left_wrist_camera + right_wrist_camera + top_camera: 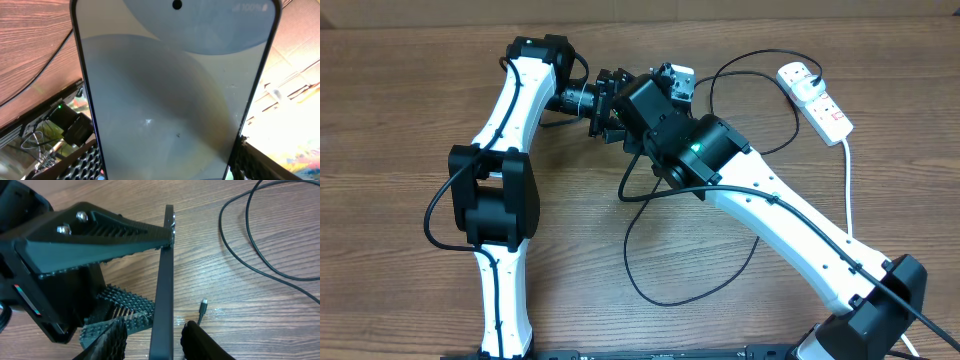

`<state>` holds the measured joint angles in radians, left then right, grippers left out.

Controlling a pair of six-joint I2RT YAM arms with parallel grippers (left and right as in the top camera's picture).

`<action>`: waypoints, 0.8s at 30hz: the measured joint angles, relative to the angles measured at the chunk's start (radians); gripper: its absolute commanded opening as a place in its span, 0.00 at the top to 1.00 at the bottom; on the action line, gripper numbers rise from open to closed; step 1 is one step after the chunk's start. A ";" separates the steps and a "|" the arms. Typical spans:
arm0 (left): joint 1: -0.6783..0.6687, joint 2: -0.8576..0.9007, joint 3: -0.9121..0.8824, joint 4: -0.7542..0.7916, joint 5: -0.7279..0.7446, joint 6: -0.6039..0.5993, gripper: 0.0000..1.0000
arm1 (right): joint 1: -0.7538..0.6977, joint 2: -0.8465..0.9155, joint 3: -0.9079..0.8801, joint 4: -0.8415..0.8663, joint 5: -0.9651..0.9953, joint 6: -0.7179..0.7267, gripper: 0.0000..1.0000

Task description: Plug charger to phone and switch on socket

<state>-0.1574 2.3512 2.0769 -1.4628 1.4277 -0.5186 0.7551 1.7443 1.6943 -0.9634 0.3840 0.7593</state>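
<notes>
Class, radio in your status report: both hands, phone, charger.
Left hand gripping phone. Right hand straddling its edge, grip unclear. Charger tip lying on table, unplugged.

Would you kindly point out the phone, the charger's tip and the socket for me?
phone (170,100), left wrist view, middle of its screen.
charger tip (202,306), right wrist view, small plug end.
socket (817,99), overhead view, white body.

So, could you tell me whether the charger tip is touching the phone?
Apart: the right wrist view shows bare table between the charger tip and the phone.
</notes>
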 measured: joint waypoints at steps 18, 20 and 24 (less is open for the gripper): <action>0.000 0.000 0.000 0.004 0.000 0.000 0.30 | 0.000 0.016 0.000 -0.003 -0.011 -0.001 0.76; 0.000 0.000 0.000 0.004 0.000 0.000 0.30 | 0.000 0.016 0.000 -0.002 -0.010 -0.002 0.76; 0.000 0.000 0.000 0.004 0.000 0.000 0.30 | 0.000 0.016 0.000 -0.003 -0.010 -0.001 0.76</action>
<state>-0.1574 2.3512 2.0769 -1.4586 1.4273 -0.5186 0.7551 1.7607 1.6943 -0.9665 0.3740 0.7582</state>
